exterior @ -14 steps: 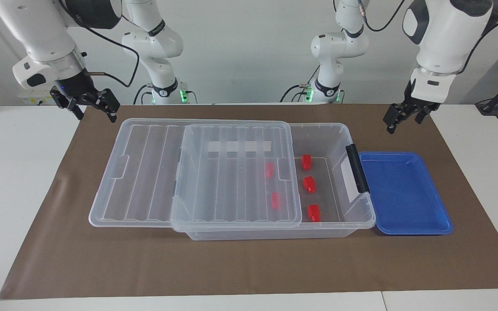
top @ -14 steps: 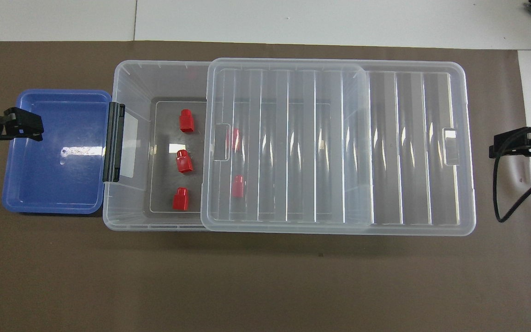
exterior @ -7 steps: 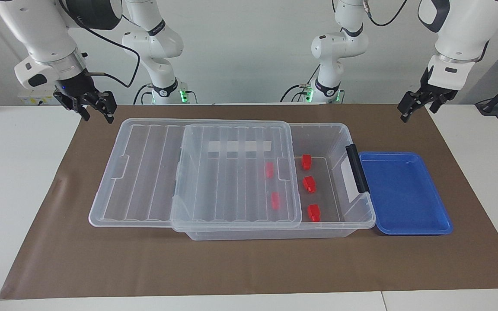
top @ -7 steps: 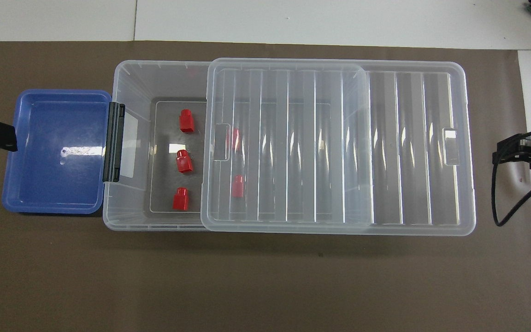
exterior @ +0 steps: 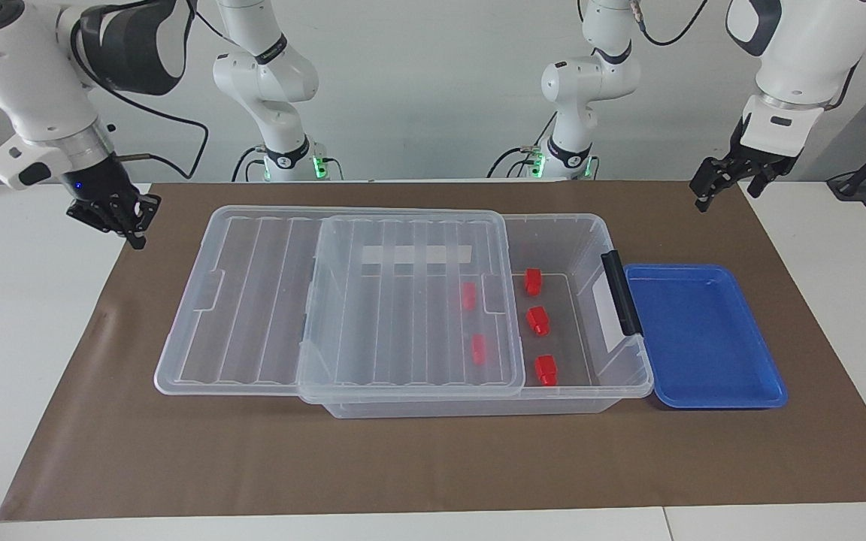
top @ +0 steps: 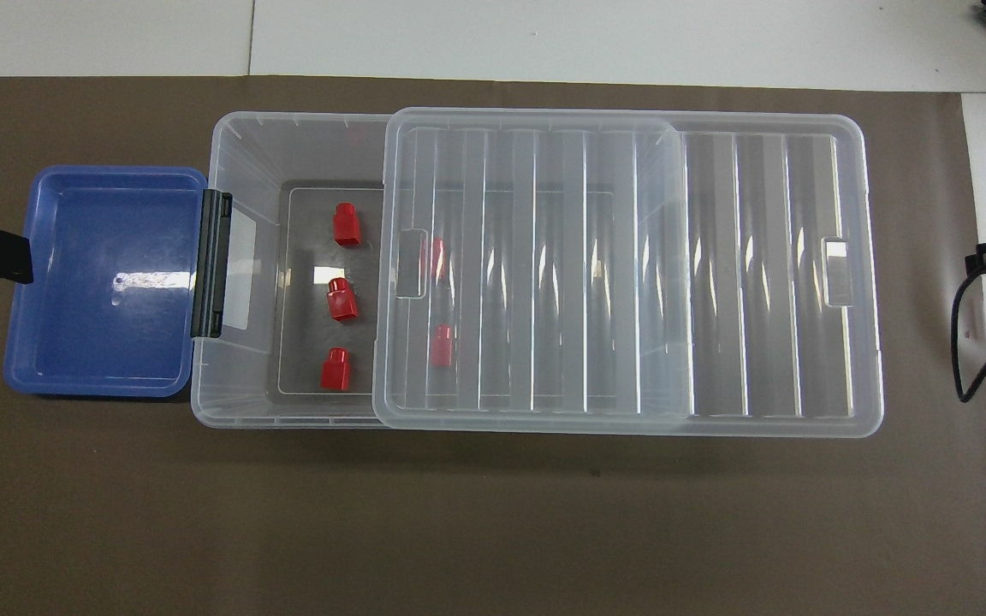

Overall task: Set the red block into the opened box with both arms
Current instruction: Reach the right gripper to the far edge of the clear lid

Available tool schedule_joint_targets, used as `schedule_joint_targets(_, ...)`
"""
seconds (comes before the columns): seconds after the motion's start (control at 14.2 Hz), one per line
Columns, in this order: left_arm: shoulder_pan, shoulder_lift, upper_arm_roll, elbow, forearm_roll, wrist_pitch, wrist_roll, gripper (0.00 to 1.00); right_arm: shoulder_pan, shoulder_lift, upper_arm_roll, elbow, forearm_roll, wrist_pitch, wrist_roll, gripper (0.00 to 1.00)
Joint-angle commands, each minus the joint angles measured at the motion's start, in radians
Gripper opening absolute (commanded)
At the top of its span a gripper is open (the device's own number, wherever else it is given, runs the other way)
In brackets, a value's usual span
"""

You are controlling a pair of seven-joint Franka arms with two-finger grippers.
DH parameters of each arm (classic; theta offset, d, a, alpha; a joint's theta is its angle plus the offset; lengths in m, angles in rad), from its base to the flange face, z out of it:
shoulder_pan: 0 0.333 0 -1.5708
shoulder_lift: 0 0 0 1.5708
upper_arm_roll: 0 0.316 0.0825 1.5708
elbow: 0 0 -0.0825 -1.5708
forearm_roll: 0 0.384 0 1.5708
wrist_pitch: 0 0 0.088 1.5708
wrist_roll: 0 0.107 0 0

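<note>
Five red blocks [exterior: 537,321] sat inside the box [exterior: 587,225], so left gripper [exterior: 717,185], fingers spread, and right gripper [exterior: 119,214], fingers pressed together, hung clear of it.

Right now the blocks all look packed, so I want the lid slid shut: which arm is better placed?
Probably the right. The lid overhangs the box toward the right arm's end, and the right gripper hangs just off that edge. The left gripper waits at the blue tray's end.
</note>
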Motion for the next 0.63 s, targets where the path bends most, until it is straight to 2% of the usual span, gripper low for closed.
schedule_joint_targets(0.0,0.014,-0.023,-0.007,-0.018,-0.016,-0.012,0.021,1.00,-0.022,0.062,0.008,-0.011,0.015,0.098,-0.108,0.00)
schedule_joint_targets(0.28,0.013,-0.023,-0.007,-0.018,-0.016,-0.012,0.020,1.00,-0.020,0.139,0.011,-0.012,0.049,0.169,-0.150,0.00)
schedule_joint_targets(0.56,0.011,-0.024,-0.008,-0.019,-0.016,-0.013,0.018,1.00,-0.005,0.168,0.017,-0.012,0.104,0.197,-0.142,0.00)
